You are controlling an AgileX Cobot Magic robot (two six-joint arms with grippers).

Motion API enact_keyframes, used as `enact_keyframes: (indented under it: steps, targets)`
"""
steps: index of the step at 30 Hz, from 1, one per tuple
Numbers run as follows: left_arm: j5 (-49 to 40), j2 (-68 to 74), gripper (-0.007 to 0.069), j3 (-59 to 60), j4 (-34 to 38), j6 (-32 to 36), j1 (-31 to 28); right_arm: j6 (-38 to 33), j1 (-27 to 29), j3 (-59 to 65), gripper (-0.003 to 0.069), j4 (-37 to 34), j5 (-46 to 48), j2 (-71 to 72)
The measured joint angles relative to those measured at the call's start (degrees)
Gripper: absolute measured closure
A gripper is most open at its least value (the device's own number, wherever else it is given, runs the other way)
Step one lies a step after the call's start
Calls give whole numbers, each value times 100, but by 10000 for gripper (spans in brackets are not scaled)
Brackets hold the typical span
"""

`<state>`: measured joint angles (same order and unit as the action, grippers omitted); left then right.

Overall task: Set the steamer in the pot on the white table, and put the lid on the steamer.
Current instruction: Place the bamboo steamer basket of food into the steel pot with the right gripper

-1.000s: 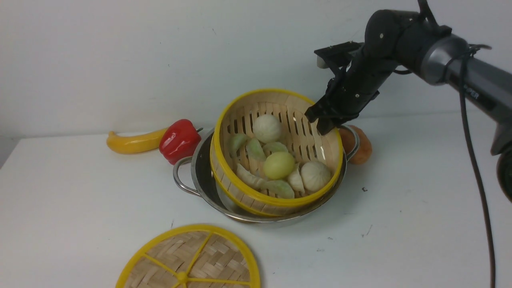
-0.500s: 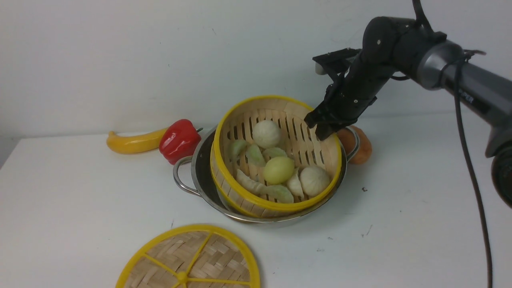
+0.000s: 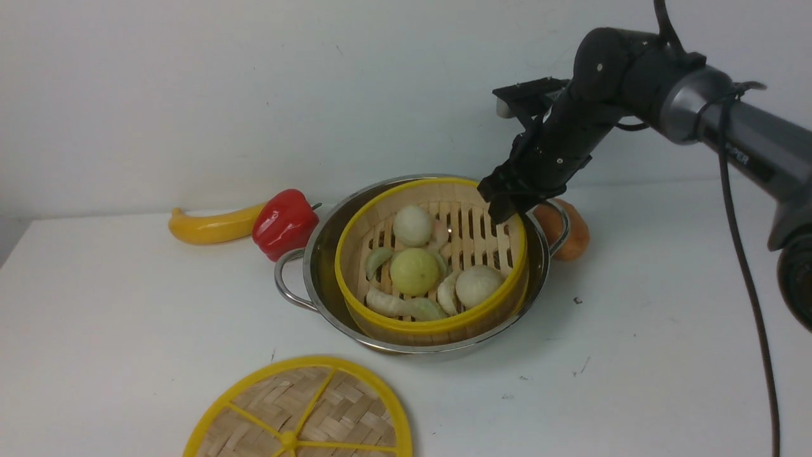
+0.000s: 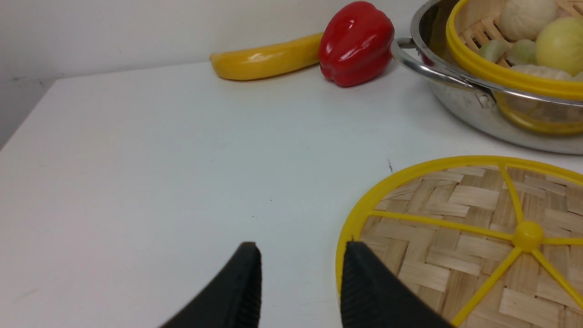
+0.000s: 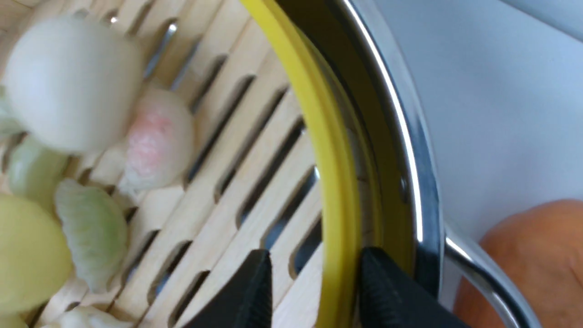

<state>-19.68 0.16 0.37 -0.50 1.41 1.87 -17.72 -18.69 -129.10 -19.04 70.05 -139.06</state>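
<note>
The steamer [image 3: 483, 230], a bamboo basket with yellow rims and pale toy buns, sits level inside the steel pot [image 3: 322, 254] on the white table [image 3: 127, 317]. My right gripper [image 3: 504, 204] is at the steamer's far right rim. In the right wrist view its fingers straddle the yellow rim [image 5: 334, 173]; the gripper [image 5: 316, 273] is open, with the inner finger apart from the rim. The lid [image 3: 317, 412] lies flat at the table's front. In the left wrist view my left gripper [image 4: 300, 259] is open and empty, low at the edge of the lid [image 4: 455, 218].
A red pepper [image 3: 285, 222] and a long yellow vegetable [image 3: 209, 227] lie left of the pot by the wall. An orange round thing [image 3: 574, 236] sits right behind the pot's right handle [image 3: 561, 228].
The steamer was tilted and raised on the pot's rim; now it has dropped flat into the pot. My right gripper lowered slightly with it. The lid has not moved.
</note>
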Motion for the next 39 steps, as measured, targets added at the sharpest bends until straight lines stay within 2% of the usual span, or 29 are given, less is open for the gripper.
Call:
enact_keyframes:
  steps: [4,13,28,35,39]
  targets:
    - [0,0,384,0,0,0,0,0,0,-2,343,-123,-286,0]
    - [0,0,384,0,0,0,0,0,0,-7,338,-532,-633,0]
    - [0,0,384,0,0,0,0,-6,28,-44,451,-380,-115,0]
    - [0,0,384,0,0,0,0,-285,28,-44,422,-386,-107,0]
    - [0,0,384,0,0,0,0,-326,22,-44,396,-396,-612,0]
